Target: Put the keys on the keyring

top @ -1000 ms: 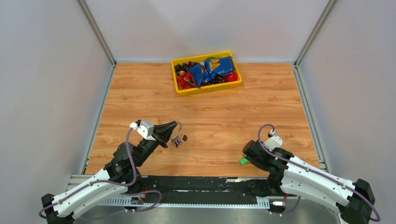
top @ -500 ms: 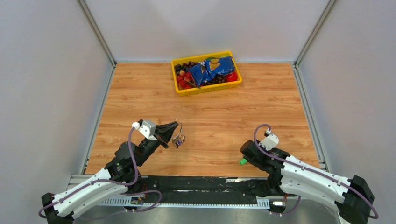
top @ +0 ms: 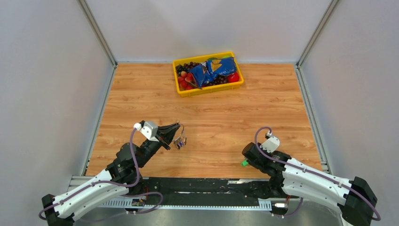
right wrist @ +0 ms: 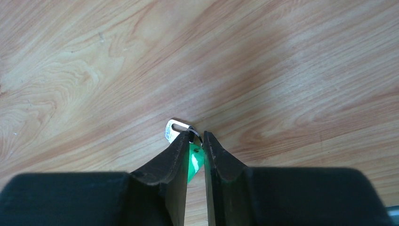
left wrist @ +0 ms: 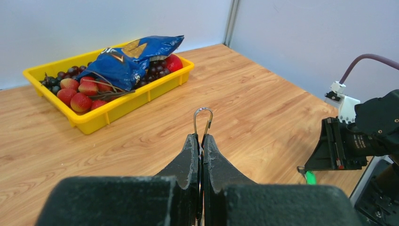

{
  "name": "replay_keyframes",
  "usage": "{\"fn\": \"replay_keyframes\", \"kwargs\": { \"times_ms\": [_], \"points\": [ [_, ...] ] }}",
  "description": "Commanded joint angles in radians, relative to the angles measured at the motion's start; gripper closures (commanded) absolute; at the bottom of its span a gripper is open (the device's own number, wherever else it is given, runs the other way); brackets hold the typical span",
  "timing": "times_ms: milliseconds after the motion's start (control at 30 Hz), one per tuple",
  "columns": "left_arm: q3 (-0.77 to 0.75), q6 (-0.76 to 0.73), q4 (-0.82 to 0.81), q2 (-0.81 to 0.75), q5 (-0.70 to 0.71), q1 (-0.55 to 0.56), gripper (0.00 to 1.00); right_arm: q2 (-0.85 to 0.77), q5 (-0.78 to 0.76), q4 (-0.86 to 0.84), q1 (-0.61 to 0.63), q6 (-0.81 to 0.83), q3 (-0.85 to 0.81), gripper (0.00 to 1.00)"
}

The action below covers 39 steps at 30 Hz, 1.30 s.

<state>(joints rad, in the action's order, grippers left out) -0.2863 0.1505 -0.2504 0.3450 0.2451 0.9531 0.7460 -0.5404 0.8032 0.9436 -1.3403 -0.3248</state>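
We see the left gripper [top: 177, 126] [left wrist: 200, 137] raised above the table [top: 141, 89], its jaws pressed fully together on the keyring [top: 180, 129] [left wrist: 203, 113]; a thin loop of silver wire pokes out past the fingertips in the left wrist view, and in the top view small tagged keys dangle beneath the ring, clear of the wood. The right gripper [top: 245, 158] [right wrist: 195, 137] is down at the table near its front edge, well apart from the ring; its jaws stand only a narrow gap apart, one on each side of the green tag [top: 244, 163] [right wrist: 193, 158]. The keys [right wrist: 173, 128] lie flat on the wood right at those fingertips, a silvery head showing just beyond the left finger, the tag filling the gap between the two. Whether the fingers already pinch the tag we cannot tell. At the far edge of the table sits a yellow tray [top: 207, 89] [left wrist: 123, 107] of fruit [left wrist: 75, 92] with a blue bag [top: 214, 69] [left wrist: 127, 59] lying on top.
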Motion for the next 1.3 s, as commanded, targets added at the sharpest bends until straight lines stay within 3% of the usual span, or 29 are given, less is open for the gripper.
{"fn": "replay_keyframes", "kwargs": {
  "times_ms": [0,300,567,833,1067,1267],
  "points": [
    [-0.024,0.009,-0.047,-0.001,-0.011,-0.002,1.0,-0.014,0.004,-0.031,-0.004,0.001,0.007,0.8],
    [-0.024,0.009,-0.047,-0.001,-0.012,-0.003,1.0,-0.048,0.011,-0.032,-0.004,0.02,-0.001,1.0],
    [-0.024,0.009,-0.046,-0.001,-0.009,-0.003,1.0,-0.011,0.017,-0.019,-0.004,0.131,-0.107,1.0],
    [-0.024,0.006,-0.044,-0.004,-0.009,-0.003,1.0,-0.043,0.011,-0.086,0.013,0.425,-0.272,1.0],
    [-0.02,0.004,-0.048,-0.015,-0.021,-0.004,1.0,-0.084,0.188,-0.259,0.013,0.664,-0.325,1.0],
    [-0.013,0.001,-0.057,-0.038,-0.048,-0.002,1.0,-0.046,0.474,-0.389,0.012,0.796,-0.4,1.0]
  ]
}}
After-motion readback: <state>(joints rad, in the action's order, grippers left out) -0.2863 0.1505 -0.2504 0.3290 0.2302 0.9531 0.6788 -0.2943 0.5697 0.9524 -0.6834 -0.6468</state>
